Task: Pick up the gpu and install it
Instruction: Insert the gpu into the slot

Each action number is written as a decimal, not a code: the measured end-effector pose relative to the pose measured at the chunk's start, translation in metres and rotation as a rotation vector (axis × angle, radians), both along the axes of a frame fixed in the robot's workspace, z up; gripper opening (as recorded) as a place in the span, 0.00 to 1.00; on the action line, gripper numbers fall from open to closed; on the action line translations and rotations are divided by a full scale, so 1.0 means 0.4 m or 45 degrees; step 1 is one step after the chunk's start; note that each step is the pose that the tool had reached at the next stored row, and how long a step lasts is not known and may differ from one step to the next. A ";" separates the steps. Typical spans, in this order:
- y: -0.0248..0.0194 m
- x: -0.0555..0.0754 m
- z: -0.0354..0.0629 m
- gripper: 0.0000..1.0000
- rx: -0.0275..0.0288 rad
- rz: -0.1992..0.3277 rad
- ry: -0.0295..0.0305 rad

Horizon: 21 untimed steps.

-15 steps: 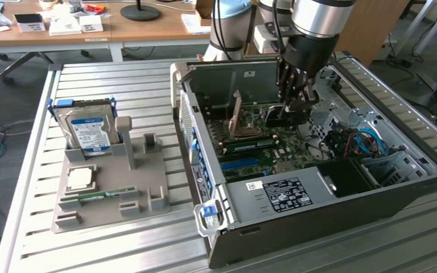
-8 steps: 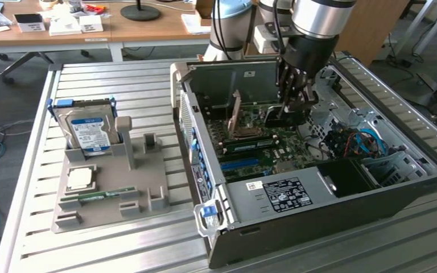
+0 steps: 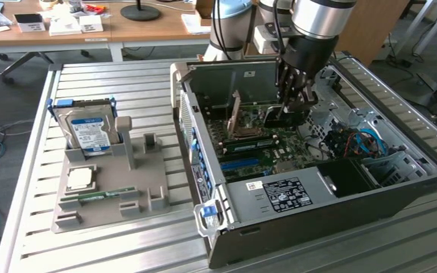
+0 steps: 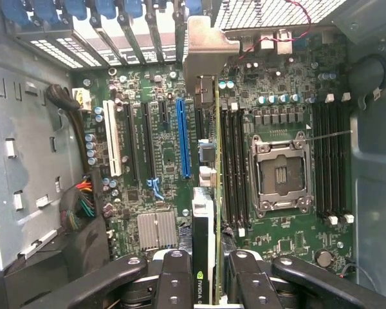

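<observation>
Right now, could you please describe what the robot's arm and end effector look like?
The arm is a silvery-grey cylindrical tube ending in a black wrist section, and a black cable runs down beside it. The end effector is black, with jointed, linked fingers dotted with round screw heads.

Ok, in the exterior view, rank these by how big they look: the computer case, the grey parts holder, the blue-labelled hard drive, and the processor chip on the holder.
1. computer case
2. grey parts holder
3. hard drive
4. processor chip
All differ clearly, so no ties.
</observation>
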State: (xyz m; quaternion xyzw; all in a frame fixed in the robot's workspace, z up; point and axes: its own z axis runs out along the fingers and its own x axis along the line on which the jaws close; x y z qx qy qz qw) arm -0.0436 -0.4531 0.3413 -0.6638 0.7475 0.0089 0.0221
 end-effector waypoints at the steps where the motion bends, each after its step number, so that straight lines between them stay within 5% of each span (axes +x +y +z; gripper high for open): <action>1: 0.000 0.000 0.000 0.27 0.0001 0.000 0.0000; 21: 0.000 0.000 -0.001 0.27 0.0054 0.000 0.0013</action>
